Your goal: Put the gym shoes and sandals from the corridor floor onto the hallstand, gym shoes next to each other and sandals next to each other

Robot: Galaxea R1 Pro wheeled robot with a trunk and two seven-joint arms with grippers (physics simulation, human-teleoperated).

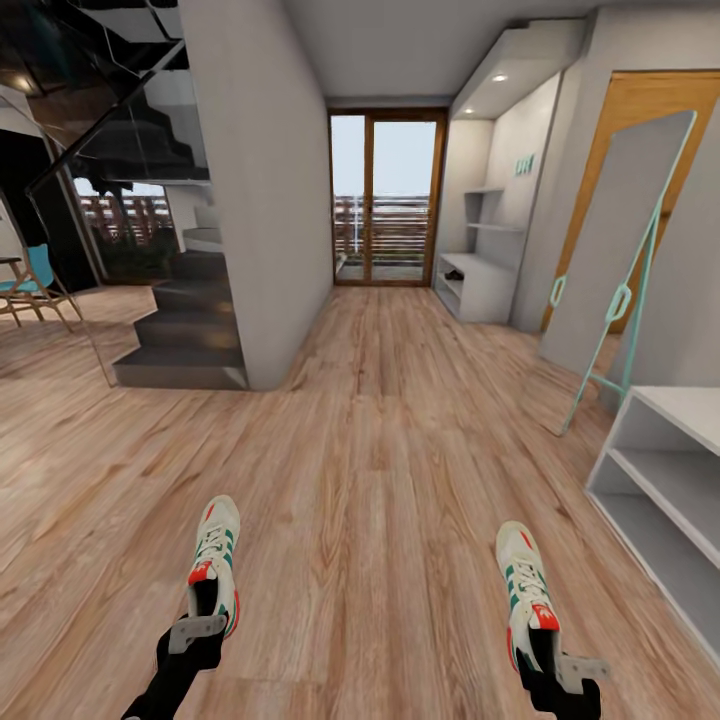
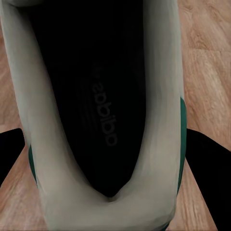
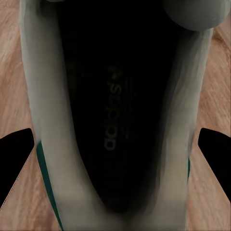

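Each gripper holds one white-cream gym shoe with green stripes and red accents, toe pointing away from me, above the corridor floor (image 1: 370, 470). The left gym shoe (image 1: 215, 560) has my left gripper (image 1: 200, 625) shut on its heel end. In the left wrist view the shoe's dark opening (image 2: 103, 106) sits between the black fingers (image 2: 9, 154). My right gripper (image 1: 548, 665) is shut on the heel of the right gym shoe (image 1: 525, 580), whose dark inside (image 3: 115, 110) lies between its fingers (image 3: 216, 149). The hallstand (image 1: 480, 285) stands far off at the corridor's right end. The sandals are on its lower shelf.
A plain low white two-tier bench (image 1: 670, 470) stands close on the right. Beyond it a tall mirror on a teal frame (image 1: 620, 250) leans against the wall. A grey pillar (image 1: 265, 200) and dark stairs (image 1: 185, 330) are on the left. Glass doors (image 1: 388, 195) close the corridor's end.
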